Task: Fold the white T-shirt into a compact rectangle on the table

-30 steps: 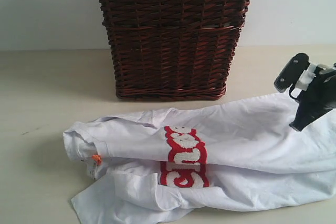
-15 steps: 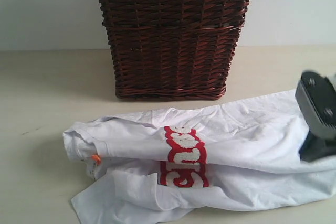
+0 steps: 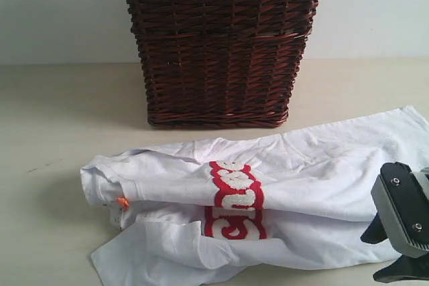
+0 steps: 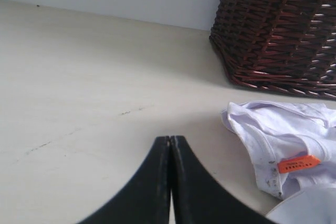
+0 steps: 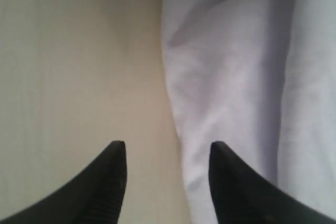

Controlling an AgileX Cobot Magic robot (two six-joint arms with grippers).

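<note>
R gripper (image 5: pixel 168 149) parted, empty, straddling white T-shirt (image 5: pixel 236 77) edge; L gripper (image 4: pixel 169 140) closed, empty.

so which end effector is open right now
The right end effector: its jaws stand apart above the edge of the white T-shirt. The left end effector has its jaws pressed together, holding nothing.

White T-shirt (image 3: pixel 301 165) crumpled on table (image 3: pixel 53 132), before wicker basket (image 3: pixel 221 45).
</note>
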